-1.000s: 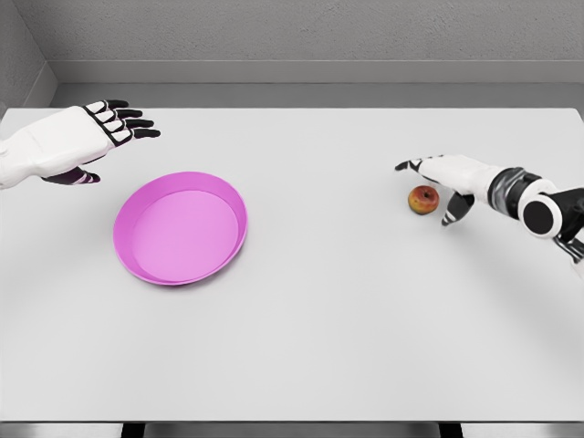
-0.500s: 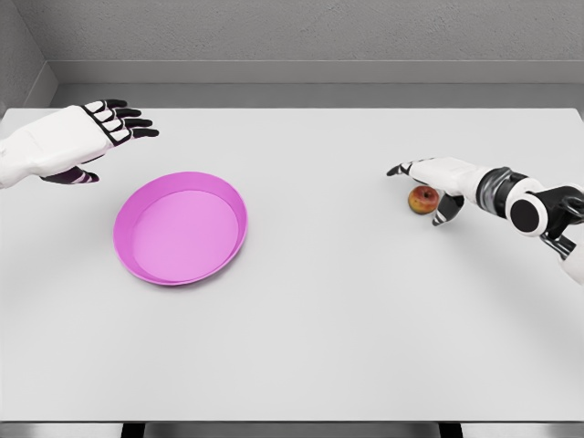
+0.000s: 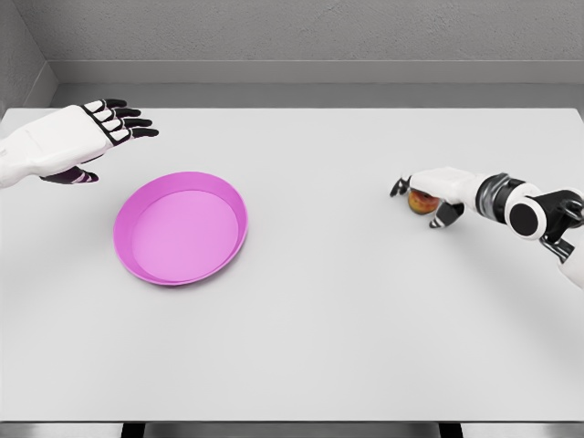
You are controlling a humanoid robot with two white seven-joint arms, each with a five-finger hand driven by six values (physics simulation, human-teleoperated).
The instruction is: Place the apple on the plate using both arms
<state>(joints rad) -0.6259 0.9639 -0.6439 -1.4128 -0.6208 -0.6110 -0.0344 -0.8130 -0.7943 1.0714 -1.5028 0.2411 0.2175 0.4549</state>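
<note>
Since the earlier head-view frame the right hand [image 3: 425, 194] has dropped over the apple [image 3: 421, 200] and curled its fingers down around it; whether they grip firmly I cannot tell. The apple rests on the table [image 3: 365, 310], well right of the pink plate [image 3: 180, 229]. The left hand [image 3: 80, 139] hovers up-left of the plate, fingers spread, holding nothing. This looks like the grasping step; next comes securing the apple and carrying it toward the plate.
</note>
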